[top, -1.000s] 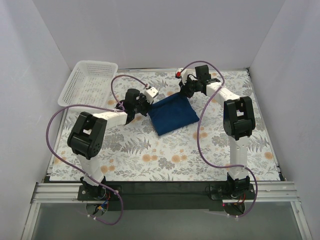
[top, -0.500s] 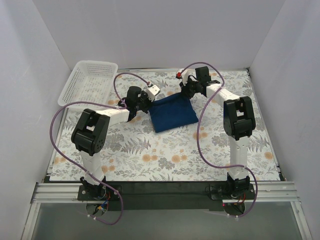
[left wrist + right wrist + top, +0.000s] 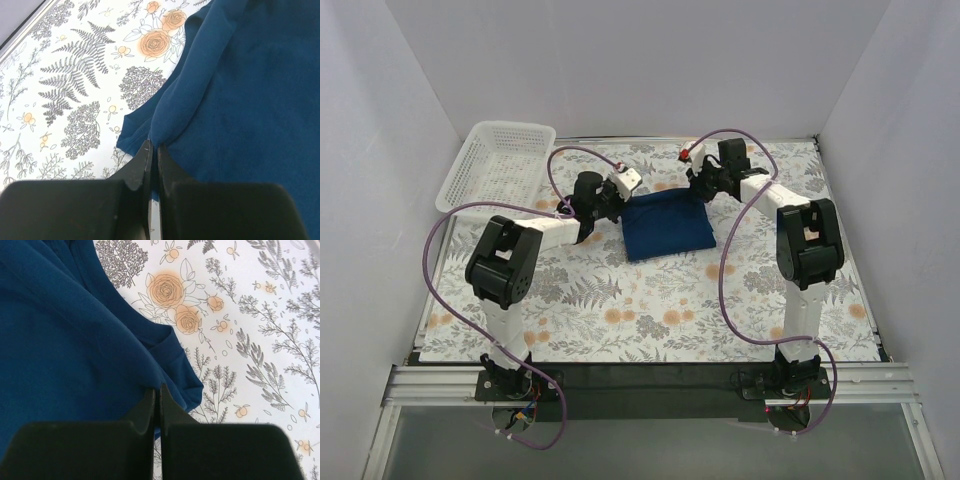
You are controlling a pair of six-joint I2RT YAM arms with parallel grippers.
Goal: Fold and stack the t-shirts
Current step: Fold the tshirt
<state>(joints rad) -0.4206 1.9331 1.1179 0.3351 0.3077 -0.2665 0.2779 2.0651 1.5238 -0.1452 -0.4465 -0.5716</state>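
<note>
Shifted since a second ago: folded t-shirt [image 3: 665,227] lies squarer, farther back | place: floral table [image 3: 620,310], mid-rear | left gripper [image 3: 152,147]: pinched tight on its left edge | right gripper [image 3: 156,390]: pinched tight on its right edge

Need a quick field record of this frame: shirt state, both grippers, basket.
t-shirt: navy, folded into a compact rectangle, lying on the table, far centre
left gripper: shut, pinching the t-shirt's far-left corner
right gripper: shut, pinching the t-shirt's far-right corner
basket: white mesh, far-left corner of the table, apart from the t-shirt
print: not visible
</note>
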